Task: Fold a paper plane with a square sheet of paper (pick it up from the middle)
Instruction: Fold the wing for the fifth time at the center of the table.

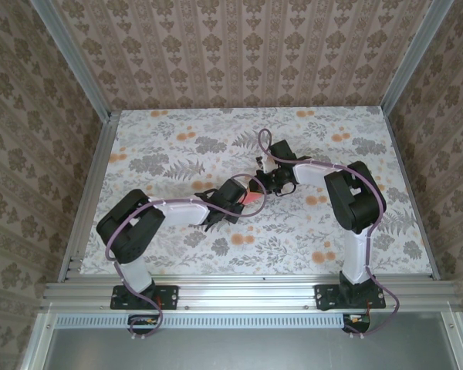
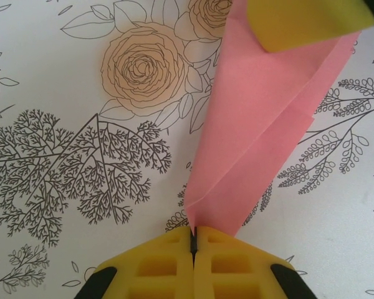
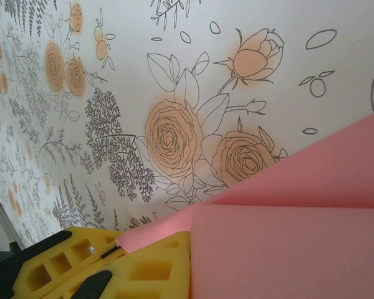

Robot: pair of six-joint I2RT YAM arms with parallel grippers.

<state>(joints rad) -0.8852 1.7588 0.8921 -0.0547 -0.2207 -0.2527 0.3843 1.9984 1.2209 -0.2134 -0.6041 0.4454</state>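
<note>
The square sheet of paper (image 2: 262,124) is pink and folded into a narrow shape that tapers to a point, with overlapping flaps. It hangs a little above the flower-printed table between both grippers. My left gripper (image 2: 193,233) is shut on its pointed end. My right gripper (image 3: 115,246) is shut on a corner of the wider end (image 3: 287,249), and one of its yellow fingers (image 2: 305,22) shows at the top right of the left wrist view. From above, the two grippers (image 1: 243,197) (image 1: 265,183) meet mid-table with a bit of pink paper (image 1: 254,200) between them.
The tabletop (image 1: 177,146) has a grey and orange flower print and is bounded by aluminium rails (image 1: 89,193) and patterned walls. Both arm bases are bolted at the near edge (image 1: 239,289).
</note>
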